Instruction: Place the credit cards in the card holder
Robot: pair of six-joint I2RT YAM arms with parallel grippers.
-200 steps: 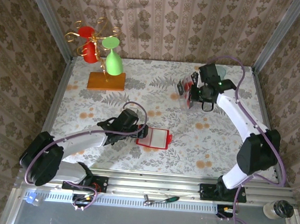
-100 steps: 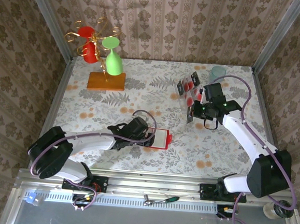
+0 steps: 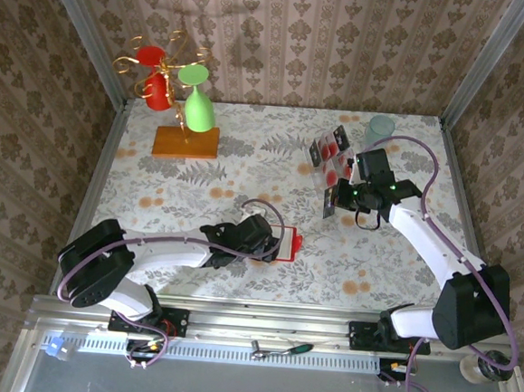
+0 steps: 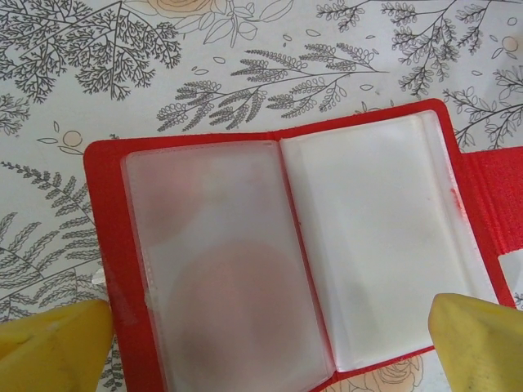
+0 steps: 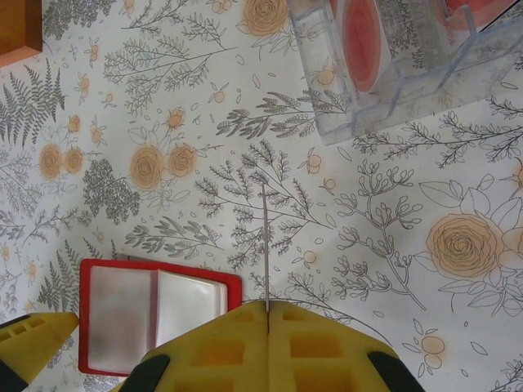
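1. Toward the far right corner of the table (image 3: 149,242) stands a clear rack (image 5: 425,77) with credit cards (image 5: 362,37) upright in its slots. A greenish cup (image 3: 379,129) sits just beyond it at the far edge.
2. Near the far left corner a wooden block (image 3: 186,142) carries a gold stand (image 3: 163,66) hung with red and green cups, well apart from everything else.
3. The card holder (image 4: 368,245) lies by the near edge, about midway along it, opened flat with its whitish pockets up.
4. Its long axis runs along the near edge, with the fold crosswise. The clasp tab points toward the right edge.
5. The left gripper (image 4: 265,336) hangs right over it, fingers spread wide with one fingertip at each end, covering most of it from above.
6. The right gripper (image 5: 267,309), between the rack and the card holder, has its fingers pressed together on one credit card (image 5: 265,245). The card is held on edge and sticks straight out past the fingertips.
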